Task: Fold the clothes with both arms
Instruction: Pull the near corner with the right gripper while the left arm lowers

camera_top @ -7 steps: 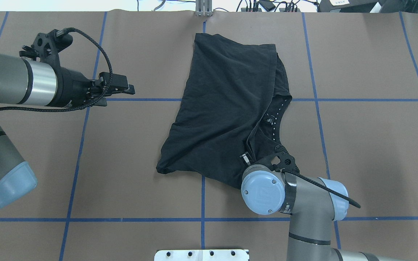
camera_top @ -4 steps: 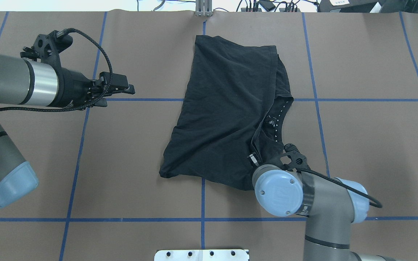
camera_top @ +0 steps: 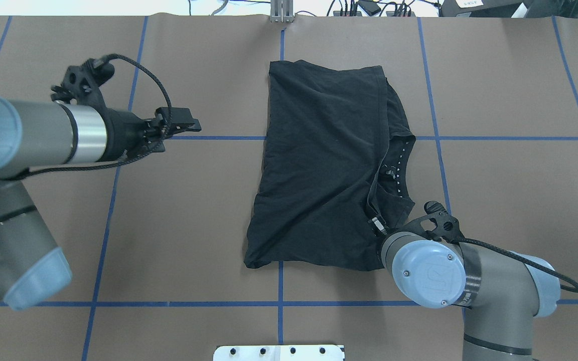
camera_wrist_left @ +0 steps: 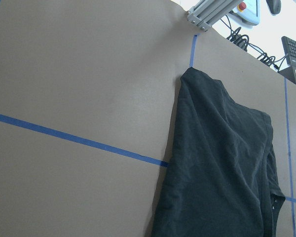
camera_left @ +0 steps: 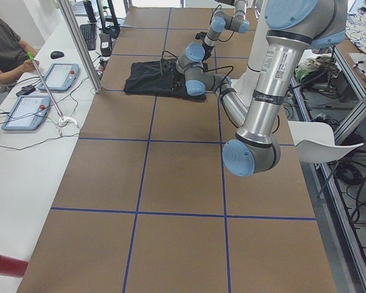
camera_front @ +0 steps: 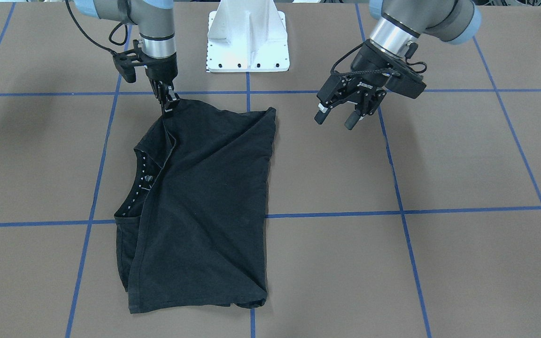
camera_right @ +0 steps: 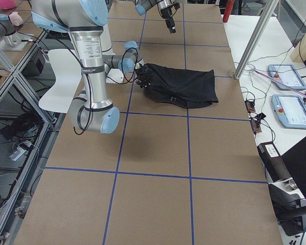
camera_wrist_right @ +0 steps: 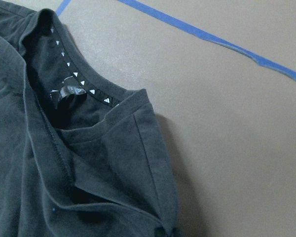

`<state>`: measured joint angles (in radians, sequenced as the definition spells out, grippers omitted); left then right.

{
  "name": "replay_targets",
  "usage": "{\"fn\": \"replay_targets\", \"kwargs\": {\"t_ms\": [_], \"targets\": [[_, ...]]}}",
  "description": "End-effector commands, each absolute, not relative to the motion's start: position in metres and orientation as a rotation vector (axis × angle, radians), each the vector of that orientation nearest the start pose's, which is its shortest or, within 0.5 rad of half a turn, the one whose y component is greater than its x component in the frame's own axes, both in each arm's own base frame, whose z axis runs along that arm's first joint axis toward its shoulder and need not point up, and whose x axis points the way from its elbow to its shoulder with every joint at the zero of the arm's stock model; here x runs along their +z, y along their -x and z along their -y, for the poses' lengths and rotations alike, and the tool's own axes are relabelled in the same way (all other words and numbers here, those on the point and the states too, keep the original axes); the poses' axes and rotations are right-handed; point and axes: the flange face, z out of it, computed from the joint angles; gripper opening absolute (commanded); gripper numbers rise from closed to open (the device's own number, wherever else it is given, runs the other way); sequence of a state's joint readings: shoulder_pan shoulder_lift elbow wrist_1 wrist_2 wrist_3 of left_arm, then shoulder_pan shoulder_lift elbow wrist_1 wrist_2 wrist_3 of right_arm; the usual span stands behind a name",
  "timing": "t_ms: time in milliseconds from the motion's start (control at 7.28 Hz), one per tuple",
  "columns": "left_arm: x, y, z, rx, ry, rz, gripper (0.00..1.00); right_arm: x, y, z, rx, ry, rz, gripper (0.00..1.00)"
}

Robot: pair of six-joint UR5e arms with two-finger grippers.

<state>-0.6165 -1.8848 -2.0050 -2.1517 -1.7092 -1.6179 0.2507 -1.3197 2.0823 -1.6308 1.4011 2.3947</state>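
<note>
Cloth doubled over itself leaves only plain black fabric and the inside of the collar (camera_wrist_right: 84,89) showing on the T-shirt (camera_front: 204,197); a row of small white triangles runs round the collar band, and the neck label (camera_wrist_right: 64,94) beside them is crumpled and cannot be read; the shirt's underside and its inner layers are hidden; the left wrist view cuts off its lower part. From overhead the right claw (camera_front: 169,104) is almost wholly covered by its own arm's light-blue joint cap (camera_top: 427,273), whose embossed emblem is too faint to spell out; the right wrist view catches only a dark tip at its bottom edge, touching the cloth. The T-shirt lies flat on the brown surface (camera_front: 439,258), out in front of the white pedestal (camera_front: 247,42) and a little toward the pedestal's right-arm side, across a blue tape line (camera_front: 336,213). The right claw stands over the near shirt corner on the pedestal's right-arm side, beside the collar, pointing straight down with its fingers pinched together on the edge of the cloth there; that corner is drawn up slightly toward it. The left claw (camera_front: 335,119) hangs above bare surface on the pedestal's other side, well apart from the shirt, its two fingers spread and holding nothing; white lettering on its black body is too small to read.
</note>
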Motion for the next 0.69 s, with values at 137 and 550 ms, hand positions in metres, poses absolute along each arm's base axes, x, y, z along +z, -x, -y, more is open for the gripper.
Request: {"fn": "replay_targets", "kwargs": {"t_ms": [137,550], "targets": [[0.234,-0.481,0.298,-0.58,-0.185,-1.339,0.96,0.322,0.459,0.271,1.063,0.037,0.752,0.0],[0.25,-0.532,0.245,-0.535,-0.178,-1.298,0.94,0.324,0.456,0.269,1.058,0.037,0.75,0.0]]}}
